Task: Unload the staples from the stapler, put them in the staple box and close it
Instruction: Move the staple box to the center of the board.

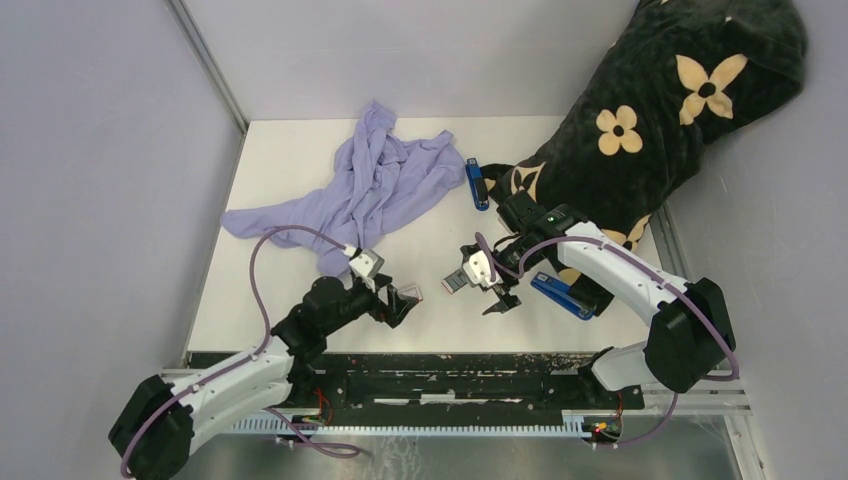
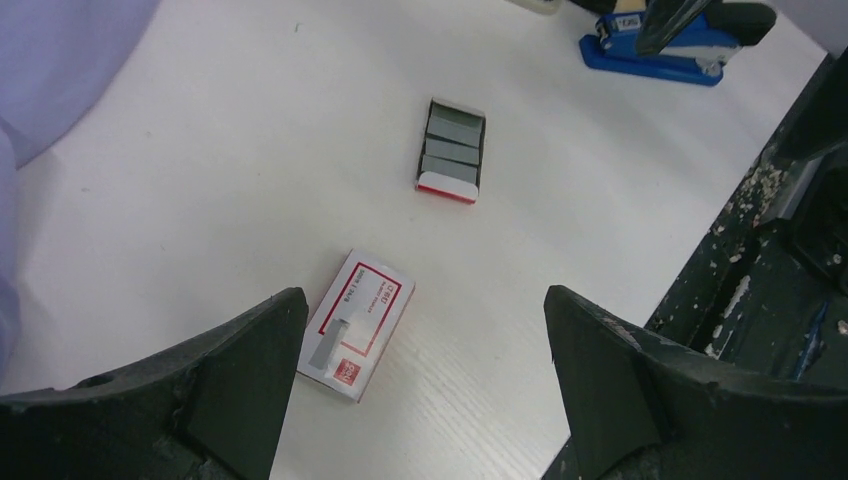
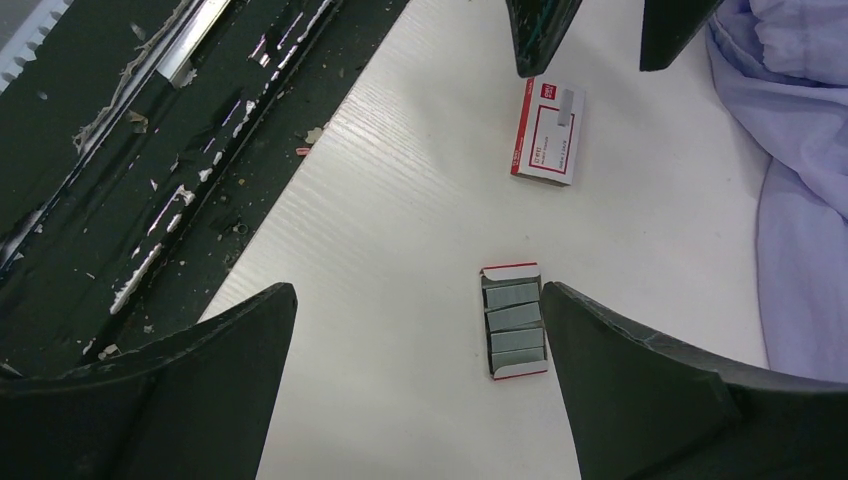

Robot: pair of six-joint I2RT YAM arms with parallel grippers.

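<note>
Looking nearest you, the left hand (image 2: 422,300) is spread open and holds nothing, its tips close above a closed red-and-white box (image 2: 357,325) lying flat on the white counter (image 1: 260,300). Just past it, the right hand (image 3: 418,295) also stands wide and empty over a small open tray (image 3: 512,270). The staples (image 3: 515,322) lie in that tray as silver-grey strips packed side by side. One blue stapler (image 1: 560,295) lies under your right arm. Farther back, a second blue stapler (image 1: 477,185) rests between the purple cloth (image 1: 370,180) and the black flowered cushion (image 1: 650,110).
</note>
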